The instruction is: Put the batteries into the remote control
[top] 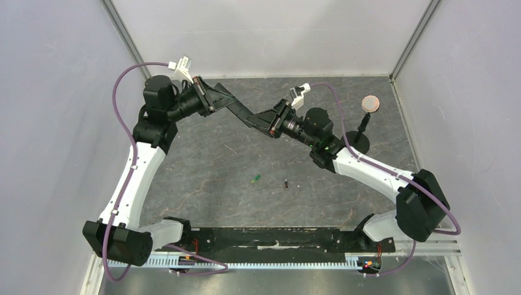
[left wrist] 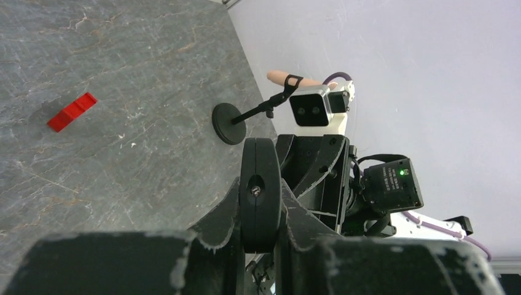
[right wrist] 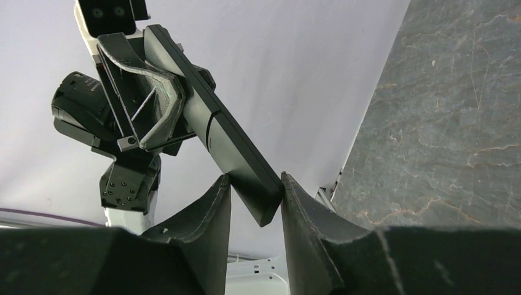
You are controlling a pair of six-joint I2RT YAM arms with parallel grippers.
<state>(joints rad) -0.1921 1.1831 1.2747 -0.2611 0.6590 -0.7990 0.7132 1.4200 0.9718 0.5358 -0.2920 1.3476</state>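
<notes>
Up above the table (top: pixel 203 184), the left gripper (left wrist: pixel 260 212) and right gripper (right wrist: pixel 255 198) each squeeze one end of the remote control (right wrist: pixel 230 138). The green battery (top: pixel 255 179) and dark battery (top: pixel 287 183) lie below.

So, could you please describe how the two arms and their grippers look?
Both the left arm and the right arm have white shells, black joint housings and a purple cable alongside. The left gripper and right gripper are black with wedge-shaped fingers.

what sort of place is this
Probably a lab robot cell: plain pale walls box in a grey marbled table, and the left arm and right arm are bolted to a rail at its near edge.
</notes>
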